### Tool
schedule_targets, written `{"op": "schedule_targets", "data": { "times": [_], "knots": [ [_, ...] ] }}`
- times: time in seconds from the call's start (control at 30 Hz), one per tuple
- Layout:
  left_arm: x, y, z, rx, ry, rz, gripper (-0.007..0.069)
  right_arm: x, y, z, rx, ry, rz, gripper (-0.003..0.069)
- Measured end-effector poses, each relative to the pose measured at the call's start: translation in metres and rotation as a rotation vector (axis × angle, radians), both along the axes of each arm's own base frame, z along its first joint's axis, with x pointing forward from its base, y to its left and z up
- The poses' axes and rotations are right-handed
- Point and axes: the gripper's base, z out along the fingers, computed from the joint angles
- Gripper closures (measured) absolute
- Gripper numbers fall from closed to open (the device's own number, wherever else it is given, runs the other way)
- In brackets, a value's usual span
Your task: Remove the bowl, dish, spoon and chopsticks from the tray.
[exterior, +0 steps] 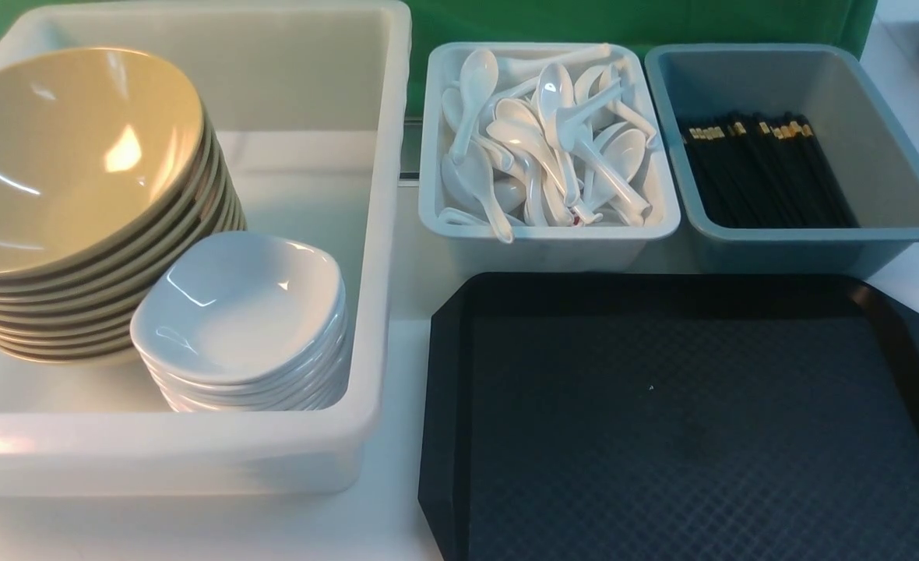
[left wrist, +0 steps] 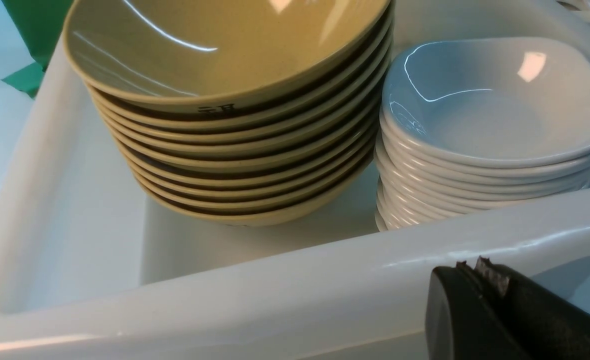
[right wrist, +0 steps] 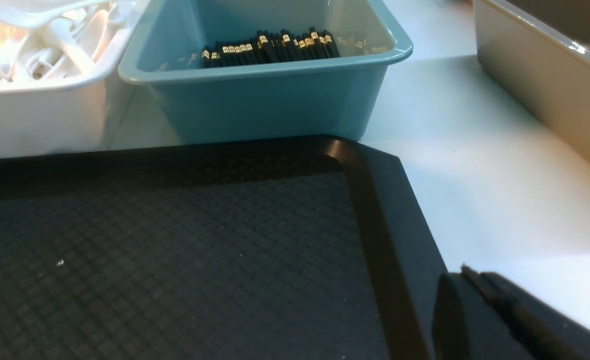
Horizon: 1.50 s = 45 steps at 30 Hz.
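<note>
Tray sits bare at front right, black with diamond texture. Bowls and white dishes are stacked in the big white tub on the left; spoons fill the small white tub, chopsticks lie in the grey-blue tub. Front view shows no grippers. Left wrist view alone shows the left gripper, fingers together, outside the big tub's wall; right wrist view shows the right gripper, fingers together, at the tray's edge, plus a beige bin.
</note>
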Motion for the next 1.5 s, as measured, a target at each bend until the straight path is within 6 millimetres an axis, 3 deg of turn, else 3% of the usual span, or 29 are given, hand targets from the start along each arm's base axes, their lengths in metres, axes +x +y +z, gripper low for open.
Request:
{"op": "schedule_targets", "data": {
  "times": [0.77, 0.97, 1.1, 1.2, 1.23, 1.33, 1.5],
  "knots": [
    [0.0, 0.0, 0.0, 0.0, 0.0, 0.0, 0.0636, 0.0, 0.0, 0.0, -0.003, 0.0, 0.001, 0.0623],
    [0.008, -0.001, -0.008, -0.011, -0.09, 0.004, 0.0636, 0.0, 0.0, 0.0, -0.003, 0.0, 0.001, 0.0618],
    [0.019, -0.001, -0.024, -0.024, -0.273, 0.054, 0.0636, 0.0, 0.0, 0.0, -0.003, 0.0, 0.001, 0.0617],
    [0.023, 0.002, -0.049, -0.036, -0.37, 0.121, 0.0636, 0.0, 0.0, 0.0, -0.003, 0.0, 0.001, 0.0614],
    [0.023, 0.002, -0.051, -0.042, -0.371, 0.125, 0.0636, 0.0, 0.0, 0.0, -0.003, 0.0, 0.001, 0.0614],
    [0.025, 0.004, -0.082, -0.091, -0.307, 0.18, 0.0636, 0.0, 0.0, 0.0, -0.003, 0.0, 0.001, 0.0614],
    [0.024, 0.003, -0.098, -0.081, -0.165, 0.176, 0.0636, 0.0, 0.0, 0.0, -0.003, 0.0, 0.001, 0.0614]
  ]
}}
